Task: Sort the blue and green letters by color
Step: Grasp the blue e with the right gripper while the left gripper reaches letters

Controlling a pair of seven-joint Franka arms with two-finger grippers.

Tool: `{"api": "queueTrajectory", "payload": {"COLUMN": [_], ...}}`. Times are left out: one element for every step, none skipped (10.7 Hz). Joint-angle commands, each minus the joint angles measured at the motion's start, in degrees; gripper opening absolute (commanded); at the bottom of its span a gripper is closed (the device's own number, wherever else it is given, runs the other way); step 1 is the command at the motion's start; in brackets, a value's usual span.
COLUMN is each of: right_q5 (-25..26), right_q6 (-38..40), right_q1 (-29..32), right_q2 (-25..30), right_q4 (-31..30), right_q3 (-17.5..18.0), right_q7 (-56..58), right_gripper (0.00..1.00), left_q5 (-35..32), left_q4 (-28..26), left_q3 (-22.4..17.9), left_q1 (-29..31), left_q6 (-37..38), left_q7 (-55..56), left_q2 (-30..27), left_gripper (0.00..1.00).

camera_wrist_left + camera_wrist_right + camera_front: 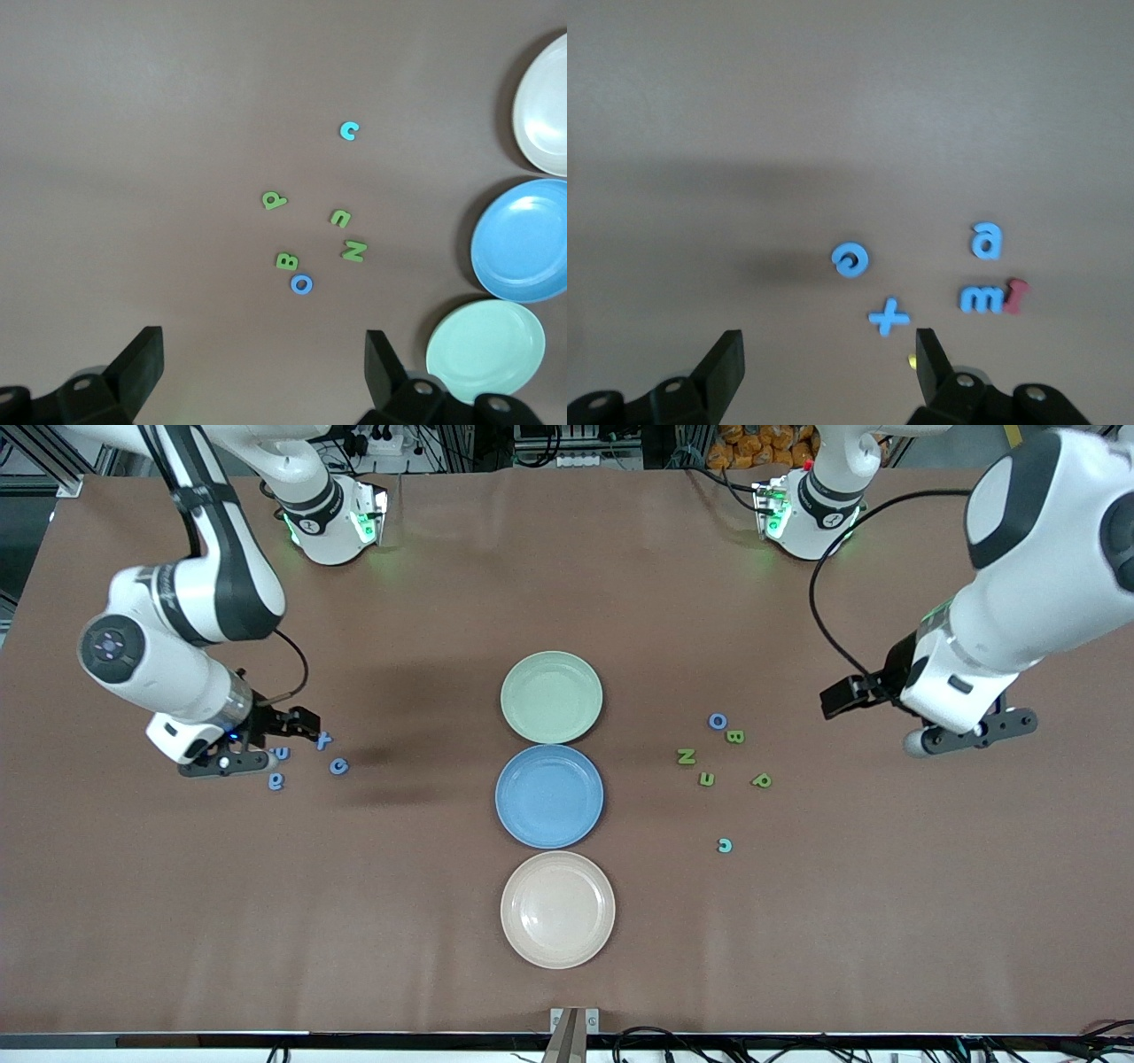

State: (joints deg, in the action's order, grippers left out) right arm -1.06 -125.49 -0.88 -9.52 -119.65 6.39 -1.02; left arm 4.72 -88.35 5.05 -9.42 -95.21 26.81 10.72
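my right fingers [828, 367] hang apart high over the blue x [889, 316]; left fingers [264, 367] wait, apart.

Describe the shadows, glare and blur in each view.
Front view: sharp, with a soft dark shadow on the table between the right gripper and the green plate; mild sheen on the blue plate. Left wrist view: crisp letters, highlights on the plates. Right wrist view: blue letters slightly soft, with a broad shadow band.
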Motion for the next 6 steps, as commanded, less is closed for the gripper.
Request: {"api": "queueTrajectory", "payload": {"right_q5": [0.0,0.0,0.0,0.09,0.18,0.18], "right_q6": [-10.79,-12.39,-13.63,-15.56,-18.45,-19.69], "right_q1": [0.44,0.44,0.44,0.44,0.62,0.79], "right_q2": [-3.74,-5.14,-6.28,-7.34,-8.31,-9.1], "right_q4": [-4.78,-4.97,-4.97,-5.5,-6.63,-7.17], "right_q3": [1.43,1.43,1.43,1.34,1.34,1.34], "right_q7": [-0.03,-0.03,-0.03,-0.03,0.05,0.14], "right_gripper": [0.75,0.67,0.64,0.65,0.68,0.76], "left_q5": [0.2,-0.76,-2.16,-2.18,-2.18,-2.26], "left_q4": [0.46,0.29,-1.02,-3.29,-6.1,-9.17], "left_q3": [-0.13,-0.13,-0.04,0.05,0.14,0.14], "left_q1": [-0.6,-0.69,-0.78,-0.86,-1.12,-2.17], "left_q6": [-2.78,-4.01,-5.94,-8.74,-11.64,-14.71], "left_q7": [7.17,10.51,13.42,15.71,17.99,20.02], "left_q2": [5.69,7.36,8.08,7.91,7.56,7.21], "left_gripper": [1.0,1.0,1.0,1.0,1.0,1.0]}}
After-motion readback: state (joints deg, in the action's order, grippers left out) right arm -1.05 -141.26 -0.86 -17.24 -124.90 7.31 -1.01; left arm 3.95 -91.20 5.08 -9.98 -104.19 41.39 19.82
